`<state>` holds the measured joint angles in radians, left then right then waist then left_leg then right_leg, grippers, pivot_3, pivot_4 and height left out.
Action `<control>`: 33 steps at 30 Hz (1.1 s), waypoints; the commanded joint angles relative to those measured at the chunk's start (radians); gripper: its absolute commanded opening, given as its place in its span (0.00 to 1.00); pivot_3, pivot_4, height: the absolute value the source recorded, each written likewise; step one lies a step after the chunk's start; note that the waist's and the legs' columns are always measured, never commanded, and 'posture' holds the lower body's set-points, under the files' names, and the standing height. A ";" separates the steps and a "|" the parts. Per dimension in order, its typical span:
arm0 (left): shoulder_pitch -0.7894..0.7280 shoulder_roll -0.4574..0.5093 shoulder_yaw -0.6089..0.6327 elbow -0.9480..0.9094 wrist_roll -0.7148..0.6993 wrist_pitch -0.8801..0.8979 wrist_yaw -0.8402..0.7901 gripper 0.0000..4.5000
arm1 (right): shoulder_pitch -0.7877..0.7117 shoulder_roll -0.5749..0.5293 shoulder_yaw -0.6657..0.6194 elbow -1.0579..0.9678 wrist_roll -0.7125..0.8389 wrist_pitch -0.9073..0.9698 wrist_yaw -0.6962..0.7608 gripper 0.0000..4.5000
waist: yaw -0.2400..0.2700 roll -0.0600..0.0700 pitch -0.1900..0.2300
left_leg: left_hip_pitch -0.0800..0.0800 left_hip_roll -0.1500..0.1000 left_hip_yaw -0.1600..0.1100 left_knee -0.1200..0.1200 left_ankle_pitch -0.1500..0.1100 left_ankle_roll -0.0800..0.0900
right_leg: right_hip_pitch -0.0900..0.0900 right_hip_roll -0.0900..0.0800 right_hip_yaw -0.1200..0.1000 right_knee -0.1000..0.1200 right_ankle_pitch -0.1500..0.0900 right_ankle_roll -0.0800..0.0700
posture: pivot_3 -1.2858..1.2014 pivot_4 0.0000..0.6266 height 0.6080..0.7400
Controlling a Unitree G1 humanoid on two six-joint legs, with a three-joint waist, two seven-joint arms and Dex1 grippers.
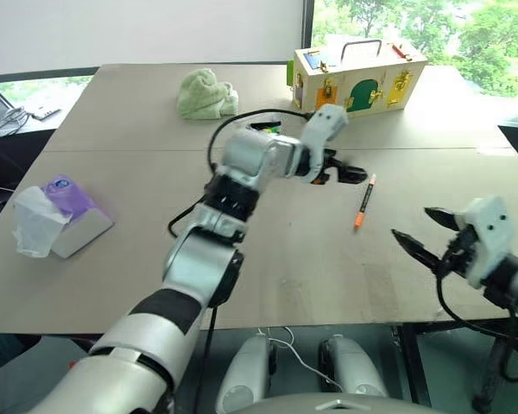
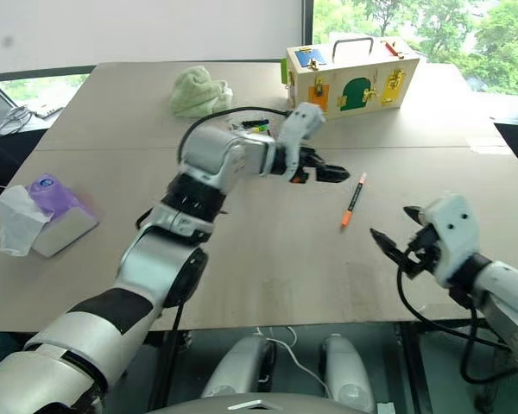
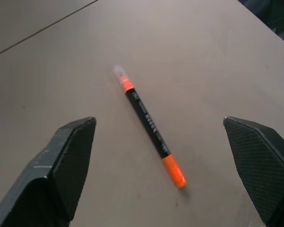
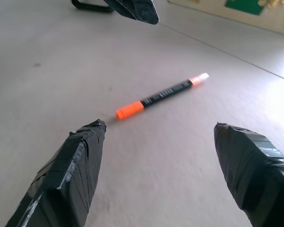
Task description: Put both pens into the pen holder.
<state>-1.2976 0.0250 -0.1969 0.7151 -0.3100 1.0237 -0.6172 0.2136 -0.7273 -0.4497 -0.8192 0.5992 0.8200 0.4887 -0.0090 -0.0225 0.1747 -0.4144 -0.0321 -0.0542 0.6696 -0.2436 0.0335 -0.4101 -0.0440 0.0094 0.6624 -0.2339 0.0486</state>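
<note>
Orange pen (image 1: pixel 364 201) lying flat on the brown table (image 1: pixel 112 112), so that one is not put away. From the head views, the left gripper (image 1: pixel 350 172) reaches across the middle of the table, its black fingers spread and empty, just beside the pen's far end. Behind that arm something dark with a bit of green pokes out; I can't tell whether it is the holder or whether the blue pen is in it. The right gripper (image 1: pixel 425 231) is held above the table's right side, fingers apart, holding nothing, well apart from the pen. A wooden box (image 1: pixel 358 79), a green cloth (image 1: pixel 205 93) and a tissue pack (image 1: pixel 65 214) sit further off.

Left wrist view: both fingers stand wide, with the pen on the table beyond them, lined up with the gap, slanted, not touched.

Right wrist view: taped fingers wide open, the pen lying crosswise ahead of the gap, the other gripper's tip above it.

At least one pen is left to pick up, I'd judge.
</note>
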 commanded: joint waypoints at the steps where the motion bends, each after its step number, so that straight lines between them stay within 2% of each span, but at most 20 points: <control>1: -0.079 -0.097 -0.006 0.225 0.076 -0.130 0.058 0.99 | 0.058 -0.003 -0.080 -0.060 0.008 -0.027 0.026 0.87 | -0.003 0.000 0.000 | 0.001 0.000 0.000 -0.001 0.000 0.000 | 0.000 0.000 0.001 0.000 0.000 0.000 | 0.52 0.24 1.00; 6: -0.126 -0.243 0.001 0.478 0.183 -0.326 0.195 0.99 | 0.090 0.034 -0.075 -0.105 0.002 -0.034 -0.017 0.87 | -0.007 0.001 0.000 | 0.001 0.001 0.003 -0.001 0.000 0.000 | -0.001 0.000 0.003 0.000 0.000 0.000 | 0.52 0.24 1.00; 10: -0.121 -0.299 0.026 0.564 0.218 -0.390 0.261 0.63 | 0.095 0.064 -0.037 -0.139 -0.011 -0.037 -0.054 0.87 | -0.003 0.001 -0.001 | 0.001 0.002 0.004 -0.001 0.000 0.000 | -0.002 0.001 0.005 0.000 0.000 0.000 | 0.52 0.24 1.00; 16: -0.125 -0.292 0.060 0.577 0.232 -0.442 0.221 0.02 | 0.082 0.093 0.036 -0.181 -0.021 -0.025 -0.106 0.87 | -0.001 0.001 -0.001 | 0.001 0.002 0.005 -0.001 0.000 0.000 | -0.001 0.000 0.005 0.000 0.000 0.000 | 0.52 0.24 1.00; 19: -0.143 -0.255 0.097 0.550 0.213 -0.442 0.153 0.01 | 0.047 0.093 0.076 -0.189 -0.020 -0.009 -0.134 0.87 | 0.001 0.001 -0.001 | 0.001 0.001 0.004 -0.001 0.000 0.000 | -0.002 0.000 0.005 0.000 0.000 0.000 | 0.52 0.24 1.00; 21: -0.147 -0.192 0.155 0.478 0.141 -0.362 0.007 0.01 | -0.025 0.139 0.120 -0.177 0.029 0.021 -0.182 0.87 | -0.002 0.001 0.000 | 0.001 0.001 0.004 -0.001 0.000 0.000 | -0.002 0.000 0.004 0.000 0.000 0.000 | 0.52 0.24 1.00; 23: -0.100 -0.117 0.180 0.332 0.068 -0.259 -0.160 0.01 | -0.102 0.200 0.168 -0.145 0.071 0.062 -0.233 0.87 | -0.005 0.002 0.000 | 0.000 0.001 0.005 -0.001 0.000 0.000 | -0.003 0.000 0.005 0.001 0.000 0.000 | 0.52 0.24 1.00; 25: 0.027 -0.040 0.173 0.066 -0.025 -0.157 -0.314 0.01 | -0.172 0.264 0.192 -0.106 0.123 0.099 -0.274 0.87 | -0.012 0.004 0.000 | 0.001 0.002 0.005 -0.002 0.000 0.000 | -0.004 0.001 0.006 0.001 0.000 0.000 | 0.52 0.24 1.00; 30: 0.293 0.152 0.104 -0.493 -0.156 0.057 -0.399 0.01 | -0.338 0.381 0.123 0.002 0.341 0.163 -0.408 0.87 | -0.027 0.010 -0.002 | 0.002 0.005 0.005 -0.003 0.002 -0.004 | -0.004 -0.002 0.011 0.002 0.000 -0.002 | 0.52 0.24 1.00; 32: 0.346 0.188 0.117 -0.600 -0.185 0.083 -0.380 0.01 | -0.381 0.381 0.087 0.038 0.436 0.181 -0.449 0.87 | -0.015 0.010 -0.001 | 0.000 0.005 0.004 -0.002 0.002 -0.004 | -0.004 -0.003 0.010 0.002 0.000 -0.002 | 0.52 0.24 1.00; 33: 0.355 0.178 0.172 -0.612 -0.208 0.105 -0.334 0.01 | -0.400 0.364 0.085 0.052 0.472 0.190 -0.448 0.87 | -0.003 0.010 -0.001 | 0.000 0.004 0.003 -0.002 0.002 -0.004 | -0.004 -0.004 0.009 0.001 0.000 -0.002 | 0.52 0.24 1.00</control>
<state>-0.9186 0.2152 -0.0766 0.1954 -0.4651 1.1070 -0.9813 -0.1667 -0.3492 -0.3373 -0.7605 0.9864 1.0026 0.0569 -0.0125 -0.0126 0.1734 -0.4155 -0.0293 -0.0519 0.6686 -0.2418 0.0298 -0.4142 -0.0483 0.0177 0.6633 -0.2335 0.0471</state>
